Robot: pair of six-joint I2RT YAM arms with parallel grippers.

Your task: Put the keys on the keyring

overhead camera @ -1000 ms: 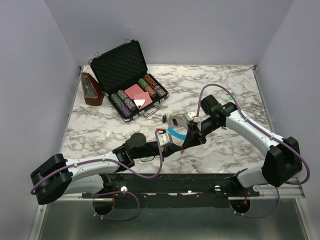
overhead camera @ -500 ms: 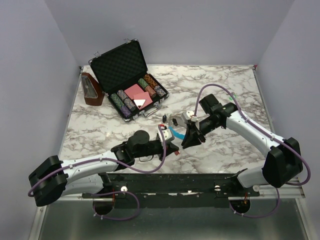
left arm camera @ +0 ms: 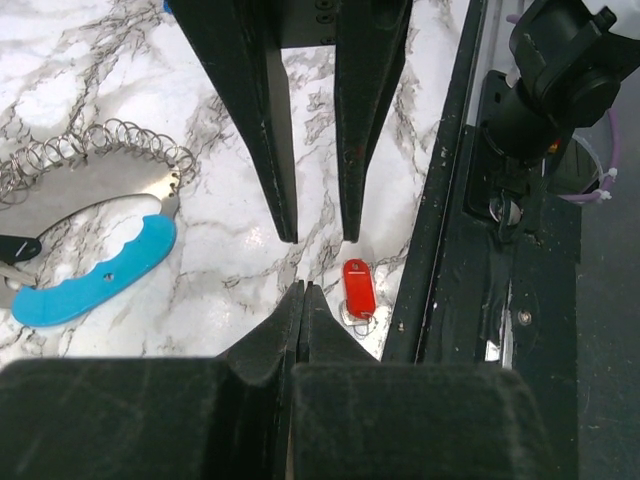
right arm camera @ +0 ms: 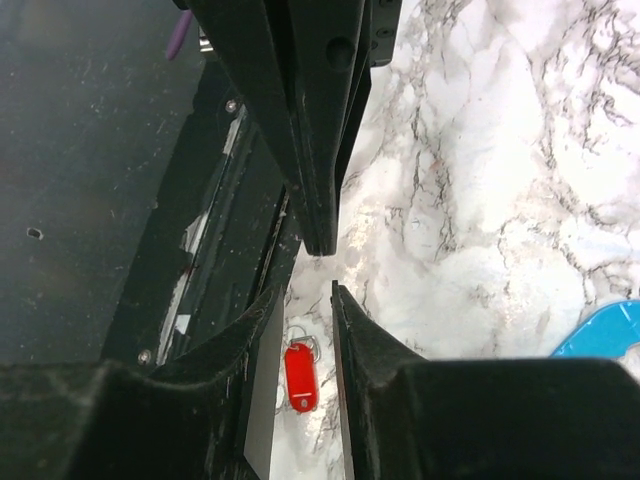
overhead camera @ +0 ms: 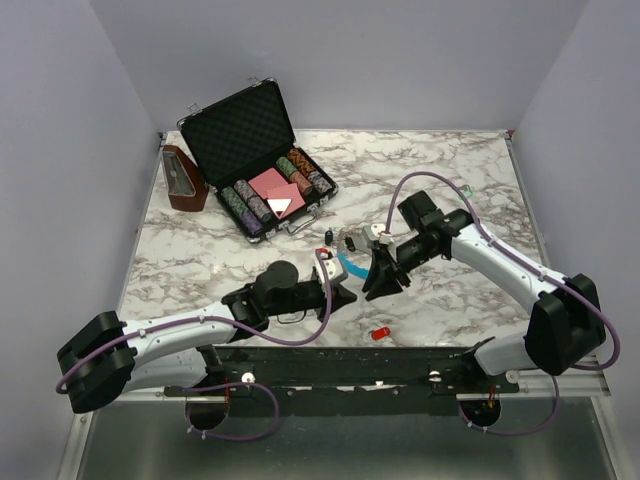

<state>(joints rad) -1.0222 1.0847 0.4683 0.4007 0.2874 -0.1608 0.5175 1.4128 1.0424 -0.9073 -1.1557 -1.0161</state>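
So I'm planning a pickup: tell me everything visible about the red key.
The red key has a glossy, oblong red plastic head with a small metal loop at one end. It lies flat on the marble table, close beside the black front rail but apart from it. Nothing grips or touches it.

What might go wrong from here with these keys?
The red key lies loose on the table right beside the black rail; a nudge may push it off.
The left gripper, shut, is well above it but could flick it if lowered before opening.
The keyring appears unheld, so it may slide during threading.
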